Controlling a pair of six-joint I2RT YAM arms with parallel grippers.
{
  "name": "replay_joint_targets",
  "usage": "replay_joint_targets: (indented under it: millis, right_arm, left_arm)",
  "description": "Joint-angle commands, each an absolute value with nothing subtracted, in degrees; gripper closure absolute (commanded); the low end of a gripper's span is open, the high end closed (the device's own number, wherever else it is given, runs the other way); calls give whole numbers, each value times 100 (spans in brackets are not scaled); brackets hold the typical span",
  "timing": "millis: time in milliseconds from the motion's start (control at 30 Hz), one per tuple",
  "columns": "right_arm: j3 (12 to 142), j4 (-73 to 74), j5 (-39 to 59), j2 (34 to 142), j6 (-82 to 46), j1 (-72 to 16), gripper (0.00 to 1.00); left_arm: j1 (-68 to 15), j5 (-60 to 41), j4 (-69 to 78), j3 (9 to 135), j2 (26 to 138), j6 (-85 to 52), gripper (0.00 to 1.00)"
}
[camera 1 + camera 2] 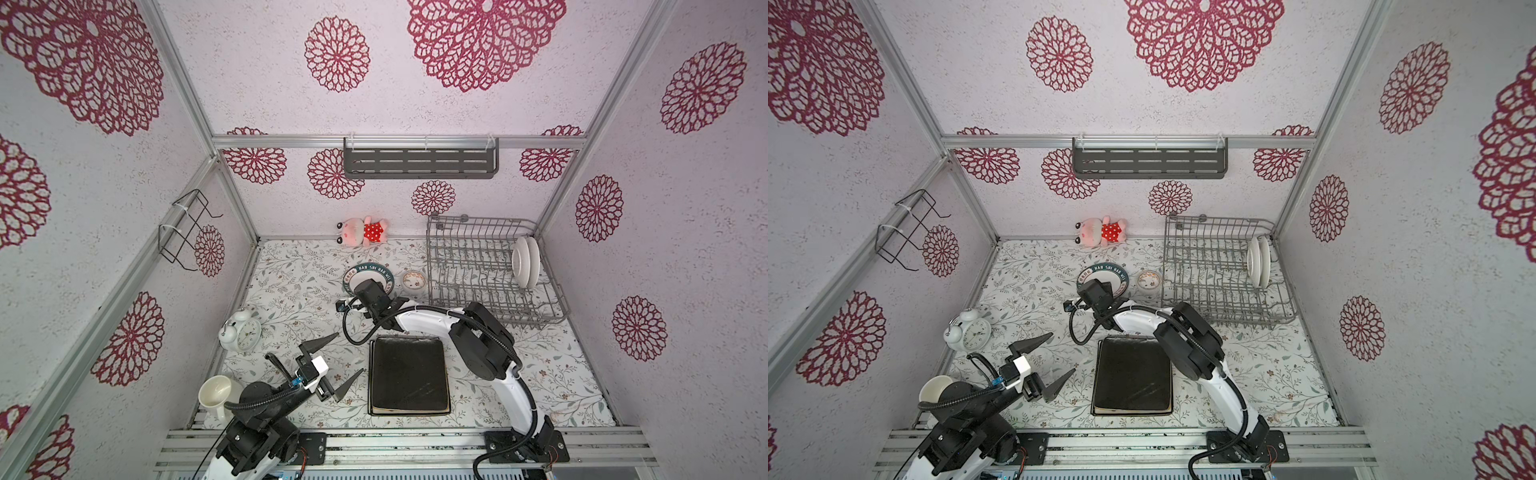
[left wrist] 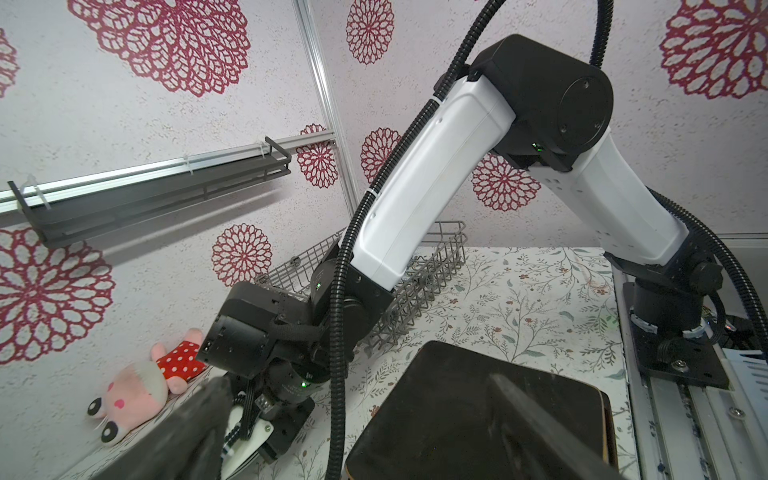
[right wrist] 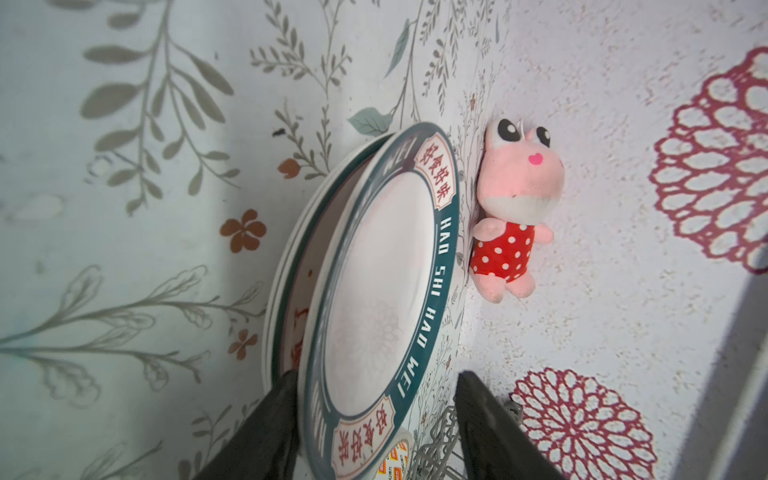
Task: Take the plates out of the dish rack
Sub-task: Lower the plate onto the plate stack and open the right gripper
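Observation:
A round white plate with a teal lettered rim (image 1: 368, 274) (image 1: 1103, 273) (image 3: 386, 274) lies on another round plate (image 3: 286, 266) on the table, left of the dish rack (image 1: 478, 232) (image 1: 1217, 228). My right gripper (image 3: 378, 374) is open around the top plate's near rim. One finger (image 3: 274, 415) is against the rim's underside and the other finger (image 3: 486, 424) stands clear of it. Two white round plates (image 1: 525, 262) (image 1: 1258, 262) stand upright in the rack. Black square plates (image 1: 409, 376) (image 2: 457, 407) are stacked at the front. My left gripper (image 1: 349, 353) (image 1: 1063, 352) is open and empty beside them.
A small patterned bowl (image 1: 413, 280) sits between the round plates and the rack. A pink plush toy (image 1: 363, 232) lies at the back wall. An alarm clock (image 1: 241, 332) and a white mug (image 1: 216, 392) stand front left. A dark shelf (image 1: 419, 162) and a wire holder (image 1: 187, 228) hang on the walls.

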State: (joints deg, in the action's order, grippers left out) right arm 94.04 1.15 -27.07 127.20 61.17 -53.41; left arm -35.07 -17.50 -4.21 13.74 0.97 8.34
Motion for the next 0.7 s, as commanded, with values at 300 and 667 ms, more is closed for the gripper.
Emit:
replay_joint_targets:
  millis: [300, 667]
  right_arm:
    - [9342, -289, -2204, 11720, 5700, -5292, 25]
    - [9467, -571, -1904, 11894, 5507, -5165, 25]
  left_arm:
    - [-3463, -1780, -426, 1362, 18, 879, 2]
    - [-3468, -1778, -431, 1359, 24, 879, 3]
